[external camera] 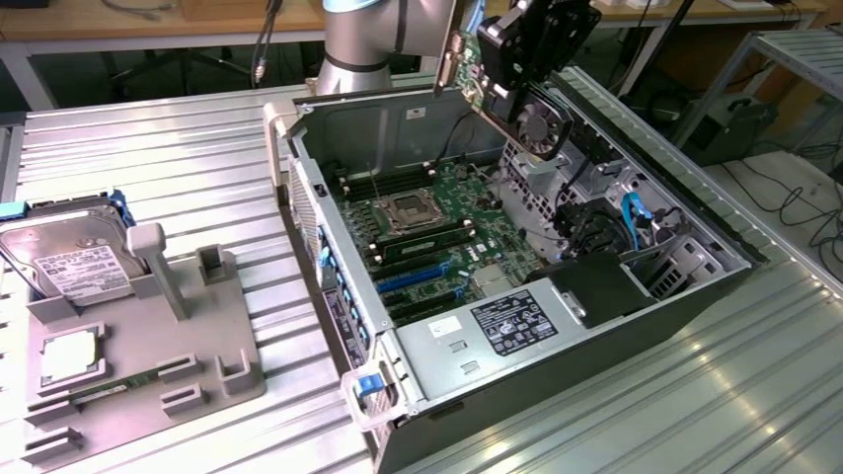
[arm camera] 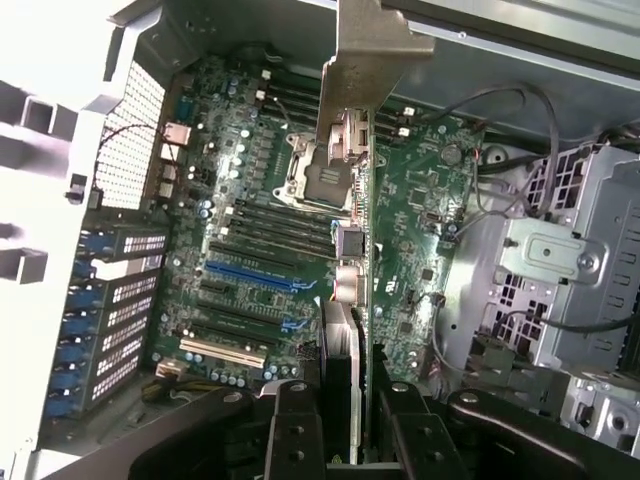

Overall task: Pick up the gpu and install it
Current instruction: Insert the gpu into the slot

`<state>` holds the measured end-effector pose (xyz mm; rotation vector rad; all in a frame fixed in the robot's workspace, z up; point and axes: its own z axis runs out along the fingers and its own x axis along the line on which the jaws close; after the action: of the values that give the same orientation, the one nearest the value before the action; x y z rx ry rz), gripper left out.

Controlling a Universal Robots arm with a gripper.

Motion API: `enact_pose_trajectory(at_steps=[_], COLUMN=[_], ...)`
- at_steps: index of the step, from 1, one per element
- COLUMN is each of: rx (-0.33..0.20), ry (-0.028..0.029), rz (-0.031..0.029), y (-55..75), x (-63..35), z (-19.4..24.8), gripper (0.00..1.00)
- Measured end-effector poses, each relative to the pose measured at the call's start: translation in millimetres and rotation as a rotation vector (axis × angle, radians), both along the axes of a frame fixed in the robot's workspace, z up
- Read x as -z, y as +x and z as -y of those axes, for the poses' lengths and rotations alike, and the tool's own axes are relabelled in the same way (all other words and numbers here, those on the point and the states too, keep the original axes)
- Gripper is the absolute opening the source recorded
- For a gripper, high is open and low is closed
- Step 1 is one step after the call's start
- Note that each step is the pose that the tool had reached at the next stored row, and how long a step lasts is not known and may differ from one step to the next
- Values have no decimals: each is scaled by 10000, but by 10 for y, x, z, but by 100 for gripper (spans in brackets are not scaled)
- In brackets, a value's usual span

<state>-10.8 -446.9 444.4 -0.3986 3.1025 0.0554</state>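
Note:
The gpu (external camera: 535, 117) is a flat card with a round fan on its face and a silvery metal bracket at one end. It hangs tilted in the air over the far part of the open computer case (external camera: 685, 286). My gripper (external camera: 524, 77) is shut on its upper edge. In the wrist view the gpu (arm camera: 352, 250) runs edge-on away from my gripper (arm camera: 350, 425), with its bracket at the far end. A black finger (arm camera: 292, 430) presses on each side of it. Below lies the motherboard (arm camera: 250, 200) with its blue slots (arm camera: 255, 275).
The case has a power supply (external camera: 514, 326) at its near end and drive cages and cables (external camera: 619, 222) on the exterior view's right. On the exterior view's left a grey fixture (external camera: 197, 346) holds a hard drive (external camera: 73, 262) and a square processor chip (external camera: 73, 355).

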Motion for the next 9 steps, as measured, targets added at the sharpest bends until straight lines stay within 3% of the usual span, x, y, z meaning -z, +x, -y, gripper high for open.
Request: enact_pose_trajectory(at_steps=[9], rx=[-683], ry=[0], rz=[0], y=[0], x=[0], z=[0], gripper=[27])
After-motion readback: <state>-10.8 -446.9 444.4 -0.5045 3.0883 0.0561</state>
